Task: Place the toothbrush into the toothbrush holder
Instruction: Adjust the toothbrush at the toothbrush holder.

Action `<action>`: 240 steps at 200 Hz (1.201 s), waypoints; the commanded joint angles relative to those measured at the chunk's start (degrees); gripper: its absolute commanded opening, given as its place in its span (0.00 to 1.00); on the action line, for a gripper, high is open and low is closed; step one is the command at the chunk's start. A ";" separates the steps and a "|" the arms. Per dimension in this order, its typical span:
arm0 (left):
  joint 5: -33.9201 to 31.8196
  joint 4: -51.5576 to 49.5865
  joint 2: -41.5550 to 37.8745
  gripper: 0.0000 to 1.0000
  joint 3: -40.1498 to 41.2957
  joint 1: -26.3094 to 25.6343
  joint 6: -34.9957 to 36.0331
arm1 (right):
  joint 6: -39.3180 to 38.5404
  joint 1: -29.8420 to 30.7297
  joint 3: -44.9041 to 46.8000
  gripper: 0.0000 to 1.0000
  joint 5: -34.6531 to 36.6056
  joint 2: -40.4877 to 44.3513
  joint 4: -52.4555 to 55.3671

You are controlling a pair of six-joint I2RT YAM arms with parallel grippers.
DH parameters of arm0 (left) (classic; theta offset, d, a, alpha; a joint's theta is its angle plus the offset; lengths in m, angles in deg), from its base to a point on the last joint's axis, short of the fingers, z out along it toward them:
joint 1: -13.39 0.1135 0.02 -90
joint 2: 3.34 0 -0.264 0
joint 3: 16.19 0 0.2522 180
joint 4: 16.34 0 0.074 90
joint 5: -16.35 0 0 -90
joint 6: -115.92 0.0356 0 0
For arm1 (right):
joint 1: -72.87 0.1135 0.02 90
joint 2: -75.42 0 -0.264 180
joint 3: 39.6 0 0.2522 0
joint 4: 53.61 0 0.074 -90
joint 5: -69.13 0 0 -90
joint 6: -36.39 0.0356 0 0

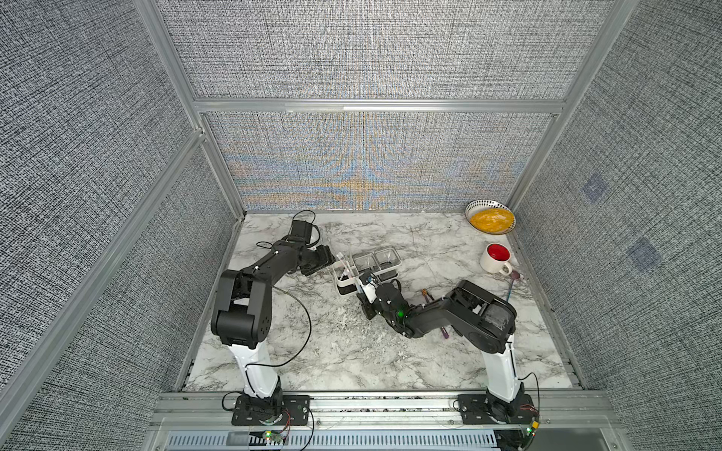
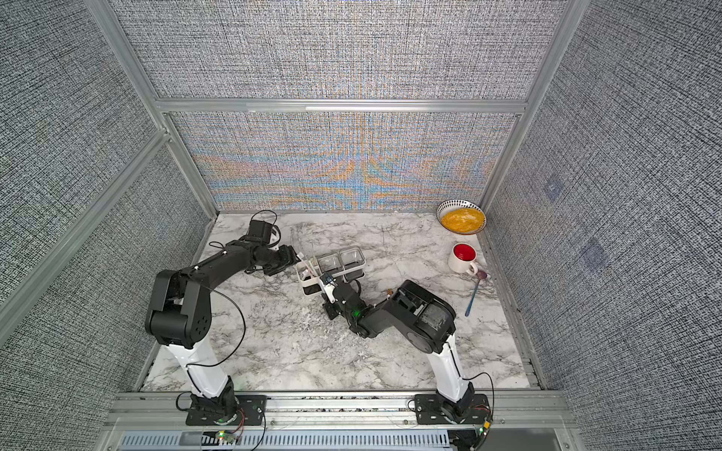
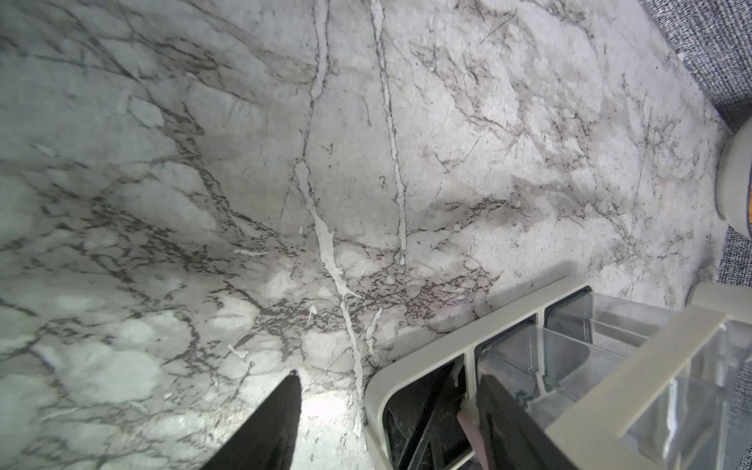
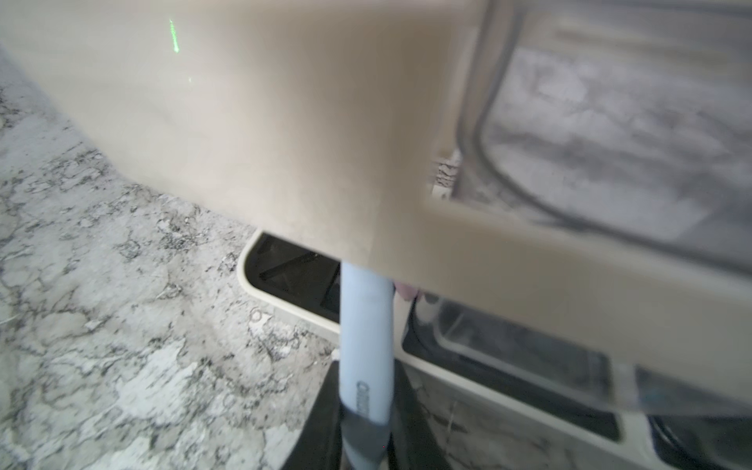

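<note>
Right wrist — toothbrush (image 4: 365,325) at holder (image 4: 252,122) rim

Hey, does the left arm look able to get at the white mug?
Probably not: the toothbrush holder stands between its fingers and the mug, far off by the right wall.

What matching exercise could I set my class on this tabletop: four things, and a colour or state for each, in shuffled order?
Things:
1. mug
2. bowl
3. spoon
4. toothbrush

Descriptions:
A. blue handle
B. held by the right gripper
C. red inside
D. yellow inside

Pairs: 1-C, 2-D, 3-A, 4-B
</note>
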 commanded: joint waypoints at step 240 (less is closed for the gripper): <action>0.26 -2.65 0.22 0.69 -0.37 -1.13 1.23 | 6.43 0.03 -3.28 0.13 1.96 -6.10 -15.46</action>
